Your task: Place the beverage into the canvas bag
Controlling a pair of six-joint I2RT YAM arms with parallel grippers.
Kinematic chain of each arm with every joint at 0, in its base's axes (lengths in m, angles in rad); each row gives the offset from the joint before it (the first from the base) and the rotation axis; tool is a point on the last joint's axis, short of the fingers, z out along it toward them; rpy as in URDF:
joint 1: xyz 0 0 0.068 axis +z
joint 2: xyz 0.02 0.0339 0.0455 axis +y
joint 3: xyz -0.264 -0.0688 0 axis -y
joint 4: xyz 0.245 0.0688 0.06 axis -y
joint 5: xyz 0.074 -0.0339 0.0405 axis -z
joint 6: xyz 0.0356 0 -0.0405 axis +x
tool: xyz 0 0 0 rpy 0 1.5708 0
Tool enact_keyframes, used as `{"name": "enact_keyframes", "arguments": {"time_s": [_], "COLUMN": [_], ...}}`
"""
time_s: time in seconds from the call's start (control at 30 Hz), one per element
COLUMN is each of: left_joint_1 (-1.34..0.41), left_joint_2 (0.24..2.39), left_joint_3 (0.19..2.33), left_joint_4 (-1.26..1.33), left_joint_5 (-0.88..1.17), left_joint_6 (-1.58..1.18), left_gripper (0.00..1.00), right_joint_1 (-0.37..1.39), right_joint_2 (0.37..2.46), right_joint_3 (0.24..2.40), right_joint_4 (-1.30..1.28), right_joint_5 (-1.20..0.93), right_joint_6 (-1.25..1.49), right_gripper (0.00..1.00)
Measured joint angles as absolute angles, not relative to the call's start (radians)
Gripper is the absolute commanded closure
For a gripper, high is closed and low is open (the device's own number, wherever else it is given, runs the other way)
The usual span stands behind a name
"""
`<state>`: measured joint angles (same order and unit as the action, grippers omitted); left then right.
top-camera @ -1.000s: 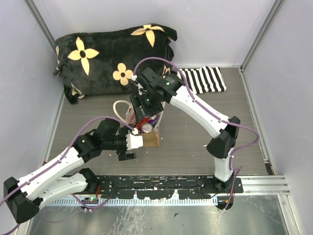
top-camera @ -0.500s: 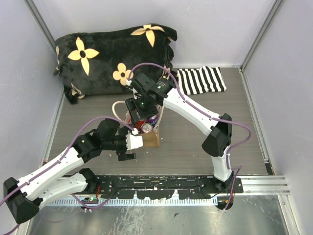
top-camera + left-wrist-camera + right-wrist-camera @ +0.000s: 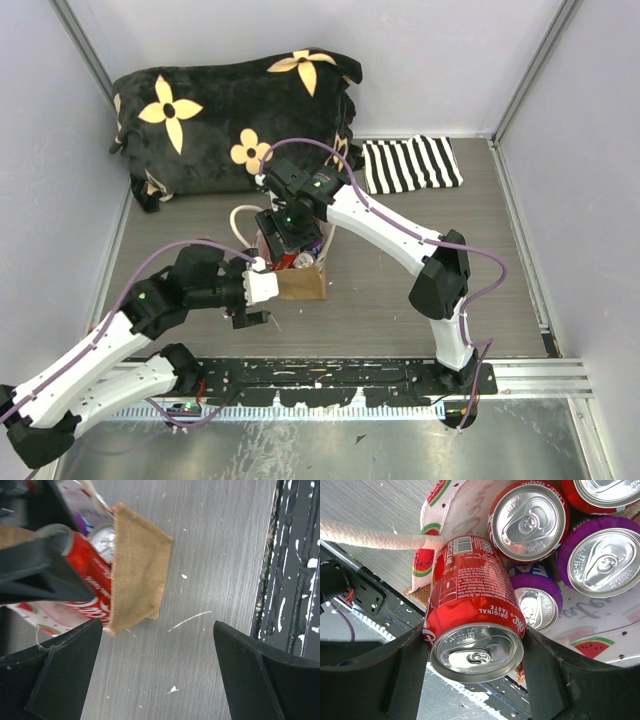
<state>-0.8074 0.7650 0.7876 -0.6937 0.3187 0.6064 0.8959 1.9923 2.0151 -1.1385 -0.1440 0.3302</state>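
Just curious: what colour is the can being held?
The can is red; right wrist view.

This is a robotics lab test cell, not a lived-in room. Plain pale walls (image 3: 440, 60) framed by aluminium posts (image 3: 85, 50) box in a grey wood-grain tabletop (image 3: 380, 290). Two white-and-black arms, left (image 3: 100, 345) and right (image 3: 390, 225), trailing purple cables (image 3: 195, 243), are bolted to a chipped black perforated mounting rail (image 3: 330, 375) beside bare sheet metal (image 3: 400, 440). The only homely things are a black flowered cushion (image 3: 220, 110), a striped cloth (image 3: 412, 165) and a canvas bag (image 3: 300, 283) of soda cans (image 3: 529, 520).
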Motion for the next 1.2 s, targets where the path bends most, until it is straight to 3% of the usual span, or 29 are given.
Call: {"name": "enact_keyframes", "arguments": {"time_s": [0.27, 0.63, 1.2], "left_joint_1": [-0.807, -0.673, -0.58], "left_joint_2": [0.636, 0.496, 0.556], "left_joint_3": [0.942, 0.917, 0.861], "left_joint_4": [-0.767, -0.799, -0.765], "left_joint_5": [0.191, -0.079, -0.078], "left_joint_6": [0.495, 0.264, 0.047], "left_gripper": [0.02, 0.02, 0.02], "right_joint_1": [0.896, 0.923, 0.997], "right_joint_2": [1.993, 2.061, 2.148], "right_joint_3": [2.015, 2.069, 2.197], "right_joint_4": [-1.138, -1.171, -1.27], "right_joint_5": [-0.142, -0.093, 0.065], "right_joint_6": [0.33, 0.32, 0.321], "right_gripper": [0.99, 0.99, 0.99]}}
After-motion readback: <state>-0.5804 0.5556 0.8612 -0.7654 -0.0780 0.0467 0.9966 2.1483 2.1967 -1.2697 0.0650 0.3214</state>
